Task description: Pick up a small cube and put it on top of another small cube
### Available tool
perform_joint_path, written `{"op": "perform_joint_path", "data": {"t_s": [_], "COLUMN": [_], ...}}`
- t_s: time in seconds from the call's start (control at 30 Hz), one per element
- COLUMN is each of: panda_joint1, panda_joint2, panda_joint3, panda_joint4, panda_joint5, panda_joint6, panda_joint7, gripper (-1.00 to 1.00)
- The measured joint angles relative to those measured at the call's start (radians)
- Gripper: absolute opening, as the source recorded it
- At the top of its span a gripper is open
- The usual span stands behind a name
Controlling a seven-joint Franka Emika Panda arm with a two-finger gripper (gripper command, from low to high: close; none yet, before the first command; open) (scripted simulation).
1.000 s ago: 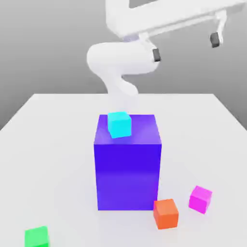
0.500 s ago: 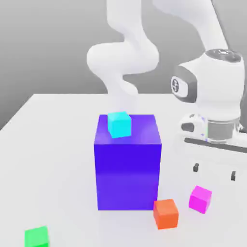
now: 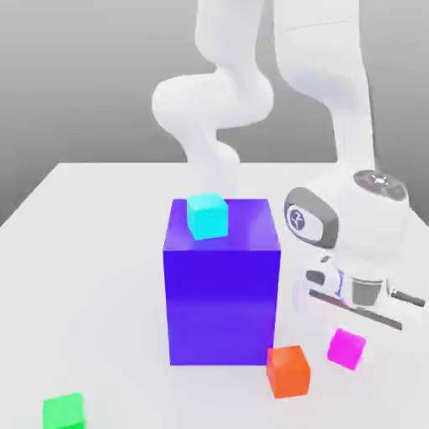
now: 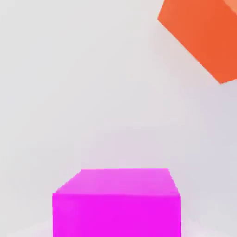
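Right, I'm low over the pink cube (image 3: 347, 348), at the lower right of the exterior frame, with the arm's hand (image 3: 362, 285) sitting just above it. On the hand view the pink cube (image 4: 116, 203) sits at the bottom centre, and the orange cube (image 4: 203, 37) is cutting in at the upper right corner. So I'd call this the approach-to-grasp step: cube picked out, not yet lifted, resting on the desk (image 3: 84, 251).

As for the tool, I can't tell whether it's wide or narrow; its tips are hidden behind the hand body.

Elsewhere, the cyan cube (image 3: 207, 215) sits on top of the big blue block (image 3: 221, 285) in mid-frame, and the green cube (image 3: 64, 410) is down at the lower left.

Next move, as I judge it: settle straight down so the pink cube sits between the tips, close, lift clear. Orange is near, just left of pink, so it looks the handy target, but it's also the thing to avoid nudging on the way down.
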Motion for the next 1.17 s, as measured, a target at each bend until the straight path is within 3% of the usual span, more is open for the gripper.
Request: {"op": "perform_joint_path", "data": {"t_s": [0.13,0.23,0.47,0.87,1.03,1.07,1.17], "panda_joint1": [-0.025,0.016,-0.102,-0.404,-0.487,-0.494,-0.494], "panda_joint2": [-0.132,-0.134,-0.074,-0.025,0.101,0.121,0.121], "panda_joint3": [0.047,0.058,-0.124,-0.392,-0.379,-0.372,-0.372], "panda_joint4": [-0.023,0.048,0.269,0.371,0.376,0.378,0.378], "panda_joint5": [0.076,0.014,0.011,0.257,0.376,0.388,0.388], "panda_joint6": [-0.112,-0.23,-0.442,-0.43,-0.295,-0.277,-0.277], "panda_joint7": [-0.059,-0.041,0.176,0.385,0.355,0.348,0.348], "gripper": [-1.0,-1.0,-1.0,-1.0,-1.0,1.0,1.0]}}
